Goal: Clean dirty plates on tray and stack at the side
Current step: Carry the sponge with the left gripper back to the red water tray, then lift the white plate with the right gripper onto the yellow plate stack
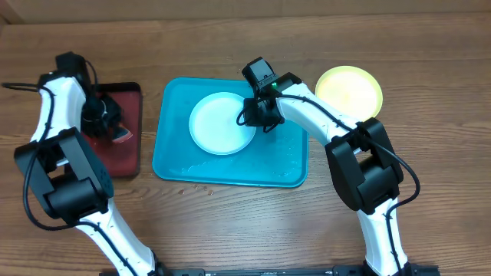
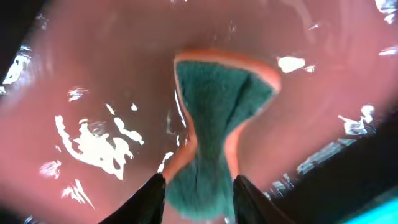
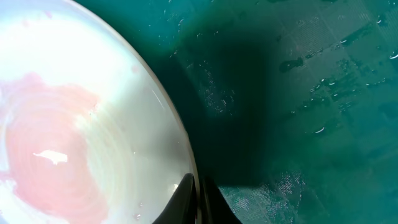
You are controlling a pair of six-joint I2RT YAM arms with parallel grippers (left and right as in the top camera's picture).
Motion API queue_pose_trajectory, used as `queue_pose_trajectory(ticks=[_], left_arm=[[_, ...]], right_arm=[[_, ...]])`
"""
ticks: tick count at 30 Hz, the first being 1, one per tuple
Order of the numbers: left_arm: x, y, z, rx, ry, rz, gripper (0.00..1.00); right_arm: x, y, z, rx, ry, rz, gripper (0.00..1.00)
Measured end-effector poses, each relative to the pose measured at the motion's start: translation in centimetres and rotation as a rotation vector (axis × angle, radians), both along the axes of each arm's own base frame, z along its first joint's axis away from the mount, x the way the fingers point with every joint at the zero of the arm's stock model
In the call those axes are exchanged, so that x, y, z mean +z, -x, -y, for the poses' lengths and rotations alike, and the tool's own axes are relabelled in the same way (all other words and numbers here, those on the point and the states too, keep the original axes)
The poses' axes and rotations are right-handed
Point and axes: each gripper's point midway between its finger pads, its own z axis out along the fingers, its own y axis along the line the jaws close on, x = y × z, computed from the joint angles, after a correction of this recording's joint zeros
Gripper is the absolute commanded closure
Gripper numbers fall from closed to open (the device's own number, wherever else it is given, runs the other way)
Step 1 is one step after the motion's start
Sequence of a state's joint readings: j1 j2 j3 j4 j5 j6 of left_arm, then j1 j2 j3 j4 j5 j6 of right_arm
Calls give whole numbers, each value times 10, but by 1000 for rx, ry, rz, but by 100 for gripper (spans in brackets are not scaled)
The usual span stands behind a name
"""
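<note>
wood table (image 1: 430, 46) | turquoise tray (image 1: 291, 165) wet | red tray (image 1: 126, 157) glistening, probably wet

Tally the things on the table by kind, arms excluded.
Plates: 2 (white plate, yellow-green plate)
Trays: 2 (turquoise tray, dark-red tray)
Sponge: 1
Total: 5

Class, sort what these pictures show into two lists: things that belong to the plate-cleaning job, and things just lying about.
Belongs to the job:
white plate, on the turquoise tray
yellow-green plate, beside that tray
green sponge, for scrubbing
dark-red tray, under the sponge

Just lying about:
wooden table
</note>
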State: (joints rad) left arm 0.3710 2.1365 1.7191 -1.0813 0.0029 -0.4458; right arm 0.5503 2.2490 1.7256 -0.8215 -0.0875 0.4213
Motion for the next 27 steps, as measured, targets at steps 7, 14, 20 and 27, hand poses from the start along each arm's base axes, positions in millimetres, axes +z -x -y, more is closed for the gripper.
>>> queue_pose_trajectory(ticks=[7, 14, 20, 27], left_arm=[[63, -28, -12, 7, 0, 122, 0], [70, -33, -12, 9, 5, 143, 0], [70, -33, -11, 9, 10, 145, 0], [70, -34, -11, 9, 10, 148, 0]], right_arm=[[0, 0, 0, 0, -1, 2, 96], [11, -9, -2, 29, 4, 43, 96], [64, -30, 5, 80, 93, 212, 96], [131, -36, 7, 178, 359, 460, 96]])
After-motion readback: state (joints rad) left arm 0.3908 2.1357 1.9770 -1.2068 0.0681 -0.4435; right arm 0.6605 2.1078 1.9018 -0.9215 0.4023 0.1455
